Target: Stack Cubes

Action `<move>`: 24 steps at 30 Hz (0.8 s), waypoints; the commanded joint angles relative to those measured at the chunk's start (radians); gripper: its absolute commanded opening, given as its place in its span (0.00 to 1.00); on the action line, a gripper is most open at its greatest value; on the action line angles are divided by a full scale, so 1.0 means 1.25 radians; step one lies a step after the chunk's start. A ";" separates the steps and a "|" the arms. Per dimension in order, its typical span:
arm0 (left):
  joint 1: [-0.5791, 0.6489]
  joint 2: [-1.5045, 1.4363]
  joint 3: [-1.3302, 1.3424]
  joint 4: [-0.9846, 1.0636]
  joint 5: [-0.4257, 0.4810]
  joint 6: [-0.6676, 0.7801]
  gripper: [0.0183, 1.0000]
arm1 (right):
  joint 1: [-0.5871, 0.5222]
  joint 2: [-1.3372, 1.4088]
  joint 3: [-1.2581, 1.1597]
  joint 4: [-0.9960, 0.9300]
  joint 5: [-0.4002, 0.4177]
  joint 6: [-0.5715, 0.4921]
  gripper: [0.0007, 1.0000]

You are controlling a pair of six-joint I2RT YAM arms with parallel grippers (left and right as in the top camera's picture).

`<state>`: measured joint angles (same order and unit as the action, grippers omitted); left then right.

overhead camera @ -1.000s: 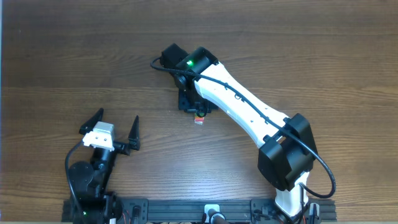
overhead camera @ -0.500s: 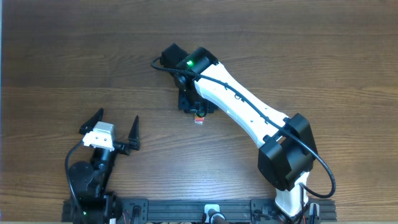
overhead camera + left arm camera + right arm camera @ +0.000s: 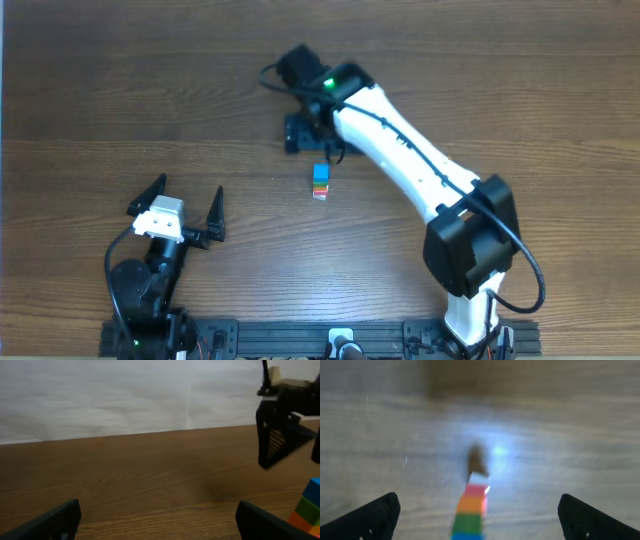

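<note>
Hovering over the cube stack, the right gripper is spread wide, the left gripper likewise.

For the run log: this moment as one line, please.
cube stack: blue, green, orange, red top-down, standing free | right gripper: jaws open, above stack | left gripper: jaws open, far off

Stack at table centre. R gripper hangs just far of it, fingers spread; R arm bars approach from right. Bare wood left & near of stack; L gripper well apart.
</note>
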<state>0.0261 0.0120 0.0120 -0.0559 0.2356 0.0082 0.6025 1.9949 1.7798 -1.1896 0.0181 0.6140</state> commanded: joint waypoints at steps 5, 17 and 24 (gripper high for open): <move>-0.004 -0.004 -0.005 0.001 -0.001 0.011 1.00 | -0.278 -0.047 0.017 0.021 0.007 -0.226 0.99; -0.004 -0.004 -0.005 0.001 -0.001 0.011 1.00 | -0.513 -0.420 -0.172 0.083 0.060 -0.381 0.99; -0.004 -0.004 -0.005 0.001 -0.001 0.011 1.00 | -0.484 -0.814 -0.550 0.294 0.064 -0.385 0.99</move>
<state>0.0261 0.0128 0.0120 -0.0559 0.2359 0.0082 -0.0189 1.0996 1.2236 -0.8665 0.0860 0.1532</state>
